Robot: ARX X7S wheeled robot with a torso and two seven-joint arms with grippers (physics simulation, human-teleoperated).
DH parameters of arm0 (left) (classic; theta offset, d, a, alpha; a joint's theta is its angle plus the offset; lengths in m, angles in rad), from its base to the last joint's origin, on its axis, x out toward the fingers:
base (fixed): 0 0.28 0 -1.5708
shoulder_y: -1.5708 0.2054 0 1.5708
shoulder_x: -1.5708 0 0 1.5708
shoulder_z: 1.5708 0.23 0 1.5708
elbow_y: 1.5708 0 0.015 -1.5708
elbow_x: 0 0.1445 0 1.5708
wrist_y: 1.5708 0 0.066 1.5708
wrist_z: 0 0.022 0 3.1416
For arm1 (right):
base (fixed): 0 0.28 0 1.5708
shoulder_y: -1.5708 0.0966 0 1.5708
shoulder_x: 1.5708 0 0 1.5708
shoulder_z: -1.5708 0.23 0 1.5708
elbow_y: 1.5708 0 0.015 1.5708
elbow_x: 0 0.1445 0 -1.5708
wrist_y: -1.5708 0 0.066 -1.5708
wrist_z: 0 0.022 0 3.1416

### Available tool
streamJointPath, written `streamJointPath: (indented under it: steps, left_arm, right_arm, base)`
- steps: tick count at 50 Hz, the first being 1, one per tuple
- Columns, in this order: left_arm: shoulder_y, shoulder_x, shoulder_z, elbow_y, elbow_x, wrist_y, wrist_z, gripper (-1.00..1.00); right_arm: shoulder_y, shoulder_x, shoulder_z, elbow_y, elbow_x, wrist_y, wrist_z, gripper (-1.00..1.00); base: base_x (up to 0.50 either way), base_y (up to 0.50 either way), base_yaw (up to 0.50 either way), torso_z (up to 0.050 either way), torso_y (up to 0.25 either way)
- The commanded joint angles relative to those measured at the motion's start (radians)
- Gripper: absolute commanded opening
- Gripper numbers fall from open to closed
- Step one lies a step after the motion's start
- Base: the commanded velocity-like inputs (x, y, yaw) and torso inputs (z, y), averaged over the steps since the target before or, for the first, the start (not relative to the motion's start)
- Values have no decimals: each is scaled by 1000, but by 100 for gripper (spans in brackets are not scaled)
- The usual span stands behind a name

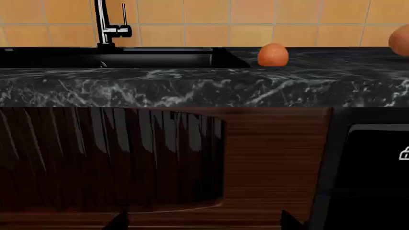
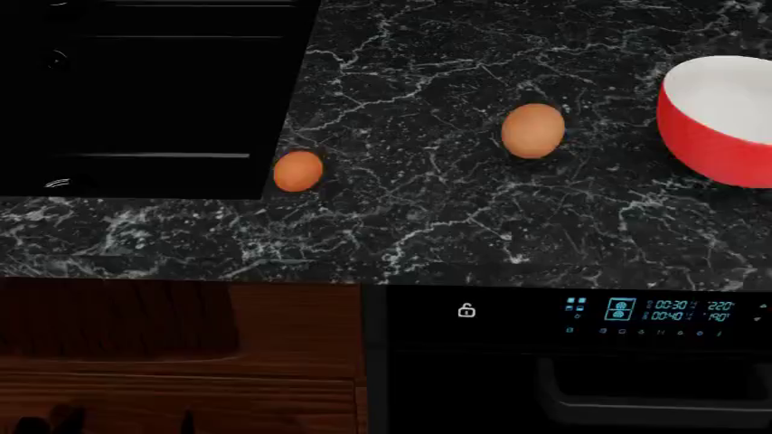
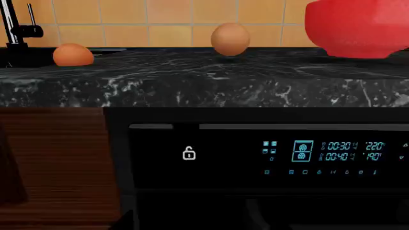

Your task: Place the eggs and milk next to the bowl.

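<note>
Two brown-orange eggs lie on the black marble counter: one [image 2: 298, 171] by the sink's corner, the other [image 2: 532, 130] nearer the red bowl [image 2: 714, 136] with its white inside at the right edge. The milk is out of view. My left gripper [image 1: 204, 223] hangs below counter height facing the wooden cabinet front, open and empty; from there I see the near egg [image 1: 273, 55] and the second egg [image 1: 402, 40]. My right gripper [image 3: 191, 221] faces the oven front with its dark tips apart, and its view holds both eggs [image 3: 72, 55] [image 3: 230, 39] and the bowl [image 3: 357, 26].
A black sink [image 2: 157, 90] with a chrome faucet [image 1: 104, 26] takes up the counter's left. Below the counter edge [image 2: 362, 262] are a wooden cabinet [image 2: 181, 362] and an oven with a lit control panel [image 2: 652, 312]. An orange tiled wall [image 1: 255, 19] backs the counter.
</note>
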Motion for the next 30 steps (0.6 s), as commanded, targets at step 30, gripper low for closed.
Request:
streamJointPath:
  steps: [30]
  left_arm:
    - [28, -81, 87, 94, -87, -36, -38, 100]
  right_arm:
    - [-10, 69, -115, -32, 56, 14, 105, 100]
  base:
    - [0, 0, 0, 33, 37]
